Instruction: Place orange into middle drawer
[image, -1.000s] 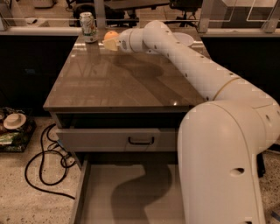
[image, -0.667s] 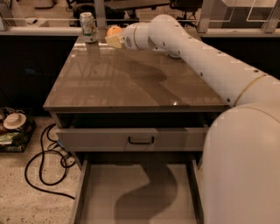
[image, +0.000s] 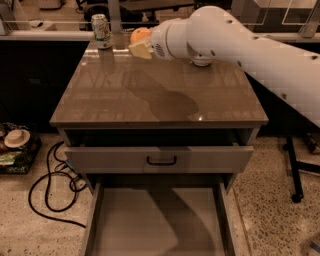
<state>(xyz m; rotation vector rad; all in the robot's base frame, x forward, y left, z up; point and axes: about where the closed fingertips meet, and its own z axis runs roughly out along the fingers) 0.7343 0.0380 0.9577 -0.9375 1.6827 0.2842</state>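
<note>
The orange (image: 140, 34) is held in my gripper (image: 139, 44) above the back of the brown cabinet top (image: 150, 95); the yellowish fingers (image: 142, 50) close around its lower side. My white arm reaches in from the right. The middle drawer (image: 155, 220), a wide grey tray with a flat floor, stands pulled out at the bottom of the view, below and in front of the gripper. Nothing lies in it.
A green and white can (image: 101, 30) stands at the back left of the top, just left of the orange. The upper drawer with a grey front and black handle (image: 161, 160) is slightly open. Black cables (image: 50, 185) and clutter (image: 15, 145) lie on the floor at left.
The arm has swung so the gripper and the orange sit higher and a little to the right, lifted off the cabinet top. The can and drawers have not moved.
</note>
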